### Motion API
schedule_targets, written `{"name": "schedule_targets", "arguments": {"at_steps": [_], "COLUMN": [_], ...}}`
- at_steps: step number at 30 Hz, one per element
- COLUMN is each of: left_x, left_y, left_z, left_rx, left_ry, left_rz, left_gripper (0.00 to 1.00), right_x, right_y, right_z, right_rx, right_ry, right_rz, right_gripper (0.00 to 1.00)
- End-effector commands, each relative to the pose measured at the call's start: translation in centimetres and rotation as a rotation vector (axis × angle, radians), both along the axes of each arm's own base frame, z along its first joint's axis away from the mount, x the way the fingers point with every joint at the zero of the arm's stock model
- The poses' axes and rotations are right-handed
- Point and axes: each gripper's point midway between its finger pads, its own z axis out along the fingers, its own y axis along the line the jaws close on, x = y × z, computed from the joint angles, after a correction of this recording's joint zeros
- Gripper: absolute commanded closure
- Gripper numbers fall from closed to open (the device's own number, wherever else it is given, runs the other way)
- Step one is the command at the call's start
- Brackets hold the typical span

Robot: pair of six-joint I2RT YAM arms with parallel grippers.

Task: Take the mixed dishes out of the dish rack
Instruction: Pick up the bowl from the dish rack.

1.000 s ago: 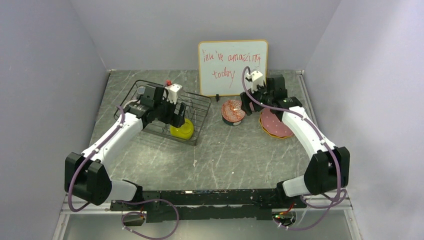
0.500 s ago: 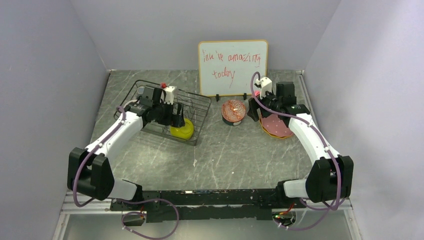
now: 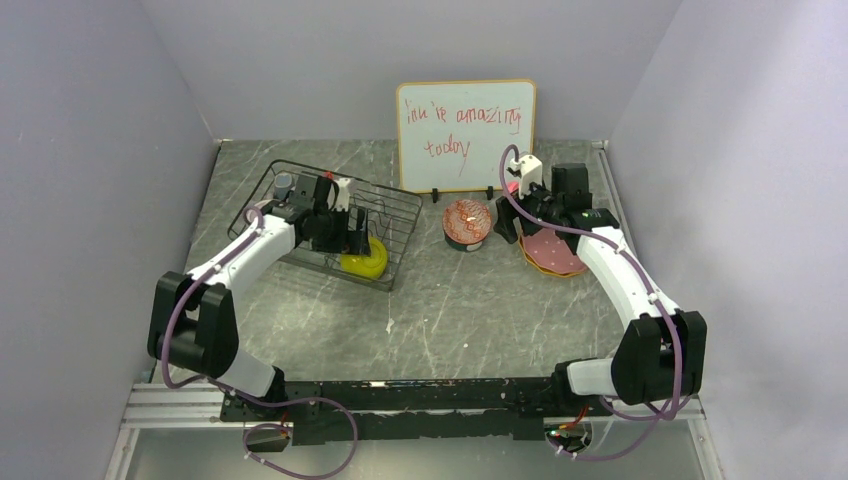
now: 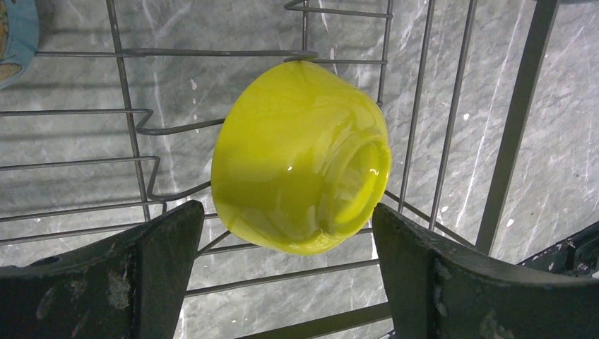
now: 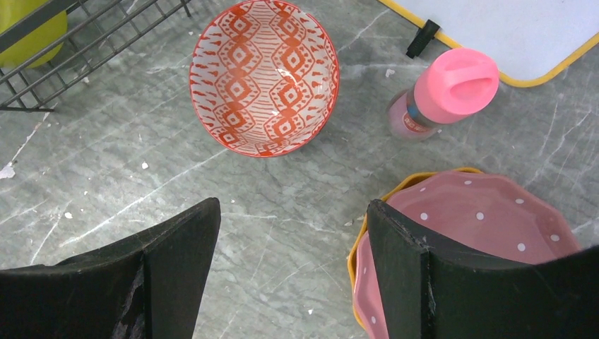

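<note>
Top external view: black wire dish rack [image 3: 300,250] is sitting on the left of the grey marbled table [image 3: 450,310]. The left gripper [image 3: 355,240] is reaching down into the rack's near right corner, over the yellow bowl [image 3: 367,262]. A small grey cup [image 3: 284,183] is standing in the far left corner of the rack.

Left wrist view: the yellow bowl [image 4: 304,159] is lying tilted on the rack wires, foot ring turning toward the camera and to the right. The left gripper [image 4: 286,219] is holding its jaws wide, one finger on each side of the bowl's lower edge, and is gripping nothing.

Right wrist view: the right gripper [image 5: 293,212] is hovering above bare table with jaws spread wide and nothing between them. A red-patterned bowl [image 5: 265,78] is sitting upright just beyond the fingers, outside the rack. The pink speckled plate [image 5: 480,226] is resting on top of the orange-yellow plate [image 5: 353,263], right of the gripper. A small pink bottle [image 5: 445,95] is standing between the bowl and the plates, near the foot of the white board [image 5: 523,28].
</note>
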Motion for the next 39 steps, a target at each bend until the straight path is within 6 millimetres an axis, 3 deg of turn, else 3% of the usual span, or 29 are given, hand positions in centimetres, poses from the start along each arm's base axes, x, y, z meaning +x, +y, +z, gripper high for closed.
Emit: {"name": "schedule_targets", "arguments": {"at_steps": [1, 24, 29, 39], "left_x": [0.9, 0.2, 0.2, 0.2], "left_y": [0.1, -2.2, -2.3, -2.8], "left_z": [0.9, 0.3, 0.6, 1.1], "left_rx": [-0.003, -0.101, -0.113, -0.134], "left_ry": [-0.025, 0.060, 0.046, 0.031], "left_rz": [0.035, -0.045, -0.058, -0.098], "left_gripper": [0.06, 0.07, 0.16, 0.45], "right_x": [0.7, 0.7, 0.7, 0.6], "right_y": [0.1, -0.3, -0.3, -0.3], "right_z": [0.7, 0.6, 0.5, 0.6], "right_rx": [0.001, -0.004, -0.004, 0.001], "right_ry": [-0.049, -0.049, -0.048, -0.048], "right_rz": [0.020, 0.012, 0.011, 0.012], "right_gripper": [0.21, 0.21, 0.21, 0.21]}}
